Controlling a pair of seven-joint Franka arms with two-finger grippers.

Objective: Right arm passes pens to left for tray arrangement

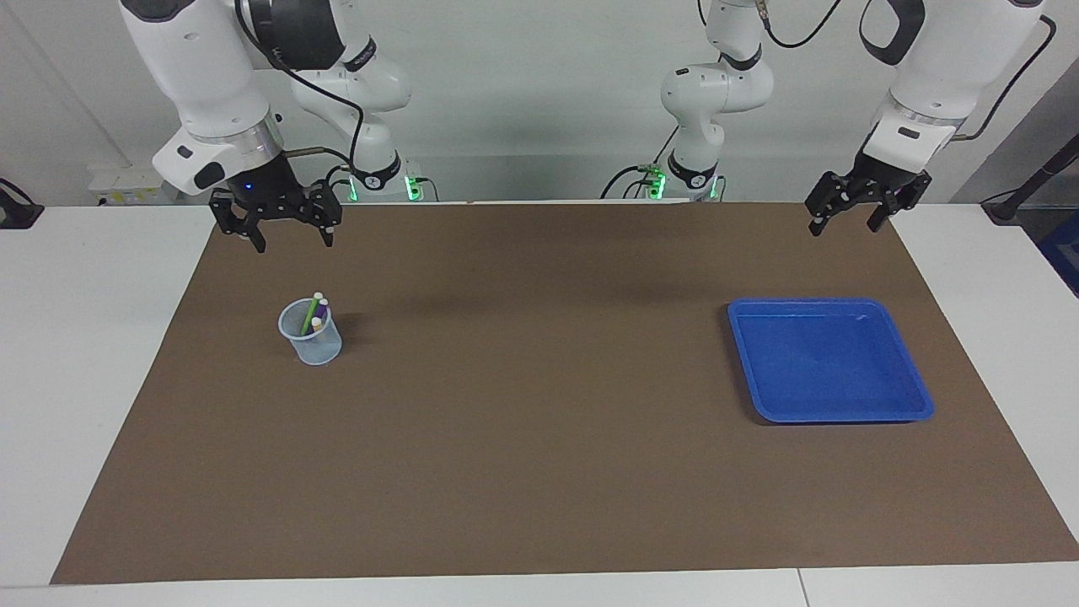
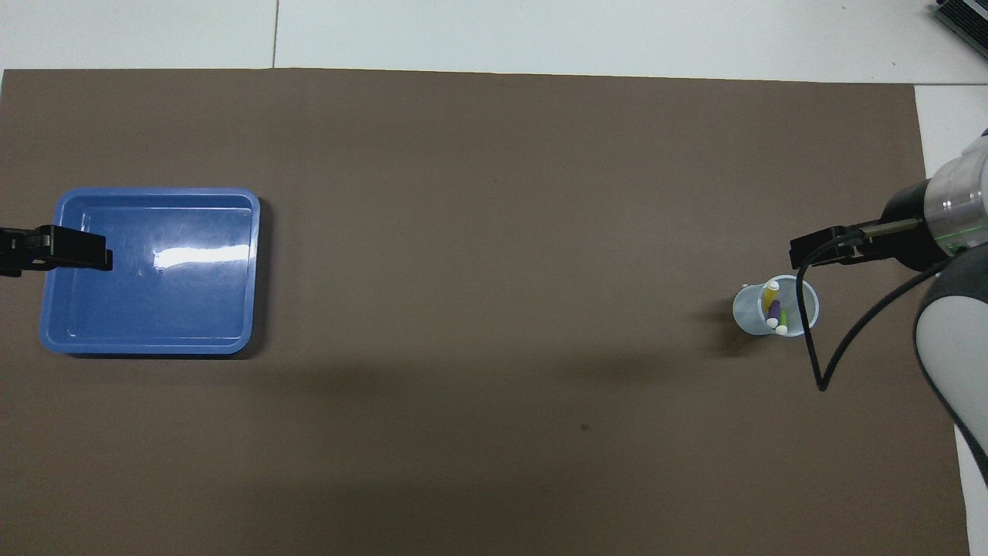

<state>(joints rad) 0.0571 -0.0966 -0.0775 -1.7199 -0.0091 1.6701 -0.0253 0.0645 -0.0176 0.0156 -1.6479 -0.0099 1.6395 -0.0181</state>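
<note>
Three pens (image 1: 316, 312), one yellow, one purple and one green, stand upright in a small pale translucent cup (image 1: 310, 341) at the right arm's end of the mat; from overhead the pens (image 2: 773, 309) show inside the cup (image 2: 752, 313). The blue tray (image 1: 830, 362) lies flat with nothing in it at the left arm's end, and its floor (image 2: 177, 309) is bare from above. My right gripper (image 1: 292, 244), the one with the green wrist light, hangs open over the mat beside the cup. My left gripper (image 1: 843, 229) hangs open, raised over the mat by the tray. Neither holds anything.
A brown mat (image 1: 539, 438) covers most of the white table (image 1: 84, 337). A black cable (image 2: 810, 332) loops down from the right arm past the cup. Both arm bases stand at the table's edge by the robots.
</note>
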